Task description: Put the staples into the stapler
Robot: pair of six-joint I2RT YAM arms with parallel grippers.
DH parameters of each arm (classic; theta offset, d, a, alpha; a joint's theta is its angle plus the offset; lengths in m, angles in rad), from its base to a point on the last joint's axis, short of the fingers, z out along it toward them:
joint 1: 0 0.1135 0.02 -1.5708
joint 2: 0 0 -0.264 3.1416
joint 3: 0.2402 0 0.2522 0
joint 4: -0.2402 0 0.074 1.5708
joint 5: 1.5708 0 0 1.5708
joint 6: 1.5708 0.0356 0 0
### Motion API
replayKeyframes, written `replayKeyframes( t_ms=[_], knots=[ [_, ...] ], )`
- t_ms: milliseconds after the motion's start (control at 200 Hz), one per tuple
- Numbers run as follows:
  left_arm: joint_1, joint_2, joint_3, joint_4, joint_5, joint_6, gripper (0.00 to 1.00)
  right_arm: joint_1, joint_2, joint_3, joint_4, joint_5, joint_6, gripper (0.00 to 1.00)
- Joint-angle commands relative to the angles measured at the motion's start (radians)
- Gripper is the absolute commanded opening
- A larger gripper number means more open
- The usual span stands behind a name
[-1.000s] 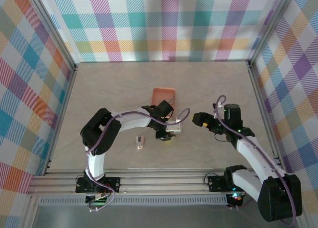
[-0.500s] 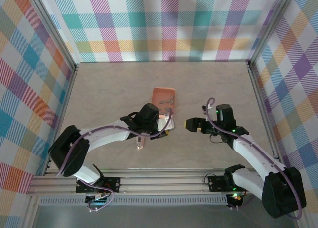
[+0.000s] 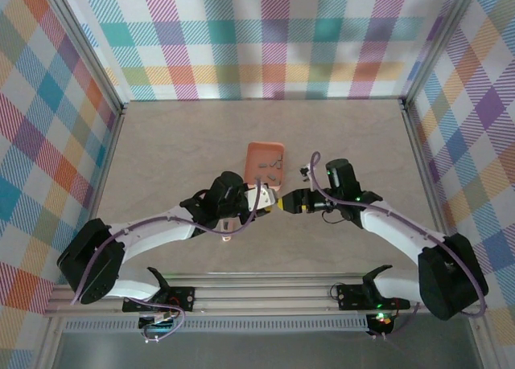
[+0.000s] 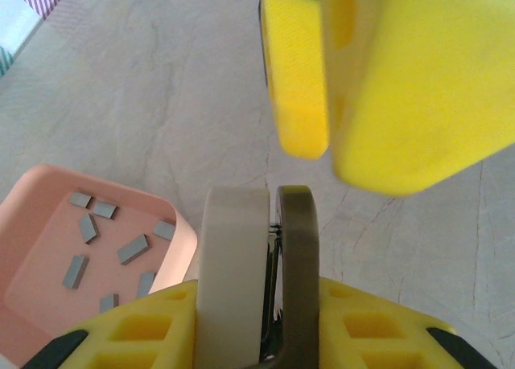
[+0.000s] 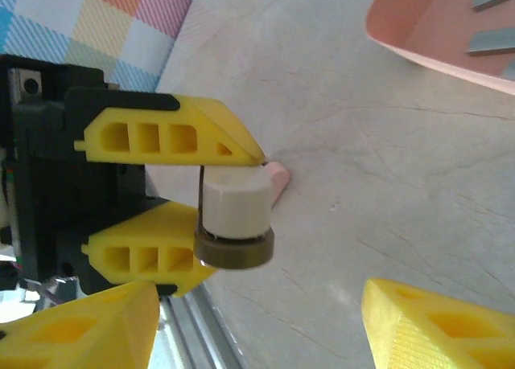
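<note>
Handover looks close: the right gripper has swung in, jaws open but narrowing, to the left gripper, clamped on the white-and-brown stapler. Staples wait in the tray.

The left end effector and right end effector nearly meet at frame centre, just below the orange tray containing the staples. The left end effector grips the white stapler. A pink object lies on the surface, partly under the left arm.
</note>
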Motion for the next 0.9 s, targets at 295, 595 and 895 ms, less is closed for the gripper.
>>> replayKeyframes(
  t_ms=[295, 595, 895],
  knots=[
    [-0.003, -0.037, -0.024, 0.082, -0.006, -0.009, 0.31, 0.019, 0.106, 0.034, 0.215, -0.154, 0.151, 0.49],
    [-0.004, -0.040, -0.023, 0.088, 0.000, -0.006, 0.31, 0.021, 0.121, 0.030, 0.261, -0.150, 0.179, 0.40],
    [-0.004, -0.046, -0.026, 0.098, -0.008, -0.003, 0.30, 0.021, 0.128, 0.029, 0.266, -0.150, 0.183, 0.34]
  ],
)
